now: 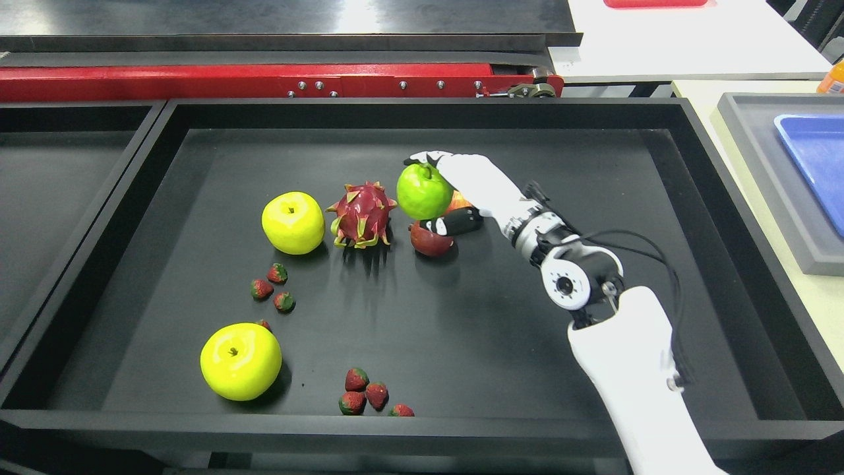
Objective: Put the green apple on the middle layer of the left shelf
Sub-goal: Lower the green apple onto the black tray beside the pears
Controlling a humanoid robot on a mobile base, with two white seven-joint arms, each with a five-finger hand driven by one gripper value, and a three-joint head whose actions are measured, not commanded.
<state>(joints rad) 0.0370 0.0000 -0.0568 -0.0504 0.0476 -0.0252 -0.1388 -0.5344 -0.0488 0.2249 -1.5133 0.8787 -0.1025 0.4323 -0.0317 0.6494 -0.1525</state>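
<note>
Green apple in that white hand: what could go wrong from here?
1. The right hand holds the green apple from one side only, with fingers over the top and a thumb below. The apple is round and smooth, so it might slip out.
2. The red apple and the dragon fruit lie right next to it. A dropped apple, or the hand itself, could knock them.

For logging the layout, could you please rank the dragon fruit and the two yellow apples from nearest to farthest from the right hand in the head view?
1. Dragon fruit, just left of the right hand.
2. Upper yellow apple, farther left.
3. Lower yellow apple, front left.
</note>
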